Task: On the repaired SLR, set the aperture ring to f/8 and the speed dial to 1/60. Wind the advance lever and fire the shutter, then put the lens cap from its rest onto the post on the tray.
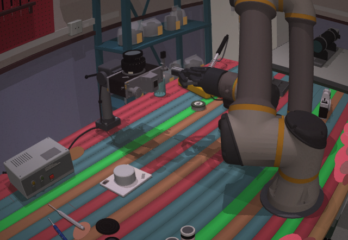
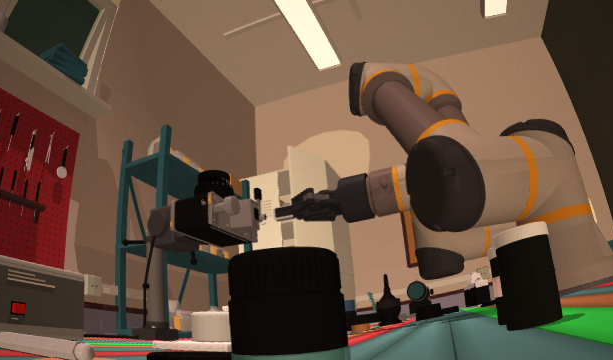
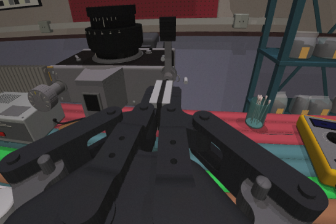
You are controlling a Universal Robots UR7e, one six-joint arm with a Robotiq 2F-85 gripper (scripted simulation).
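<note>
The SLR camera (image 1: 132,76) sits clamped on a grey stand (image 1: 106,102), its lens (image 1: 133,60) pointing up. My gripper (image 1: 173,70) is closed and empty, level with the camera's right end. Its fingertips (image 3: 162,90) point at the base of the advance lever (image 3: 167,48), which stands upright with a black tip. The speed dial (image 3: 46,94) juts out on the camera's left side. The aperture ring (image 3: 113,41) circles the lens. The lens cap (image 1: 107,226) lies on the near edge of the table. The white tray with its grey post (image 1: 125,177) stands beyond it.
The teal shelf rack (image 1: 151,21) stands behind the camera. A grey power box (image 1: 38,166) sits at the left edge. A glass of swabs (image 1: 160,90) and a yellow multimeter (image 3: 320,144) lie near the gripper. Screwdrivers (image 1: 66,217) lie near the cap.
</note>
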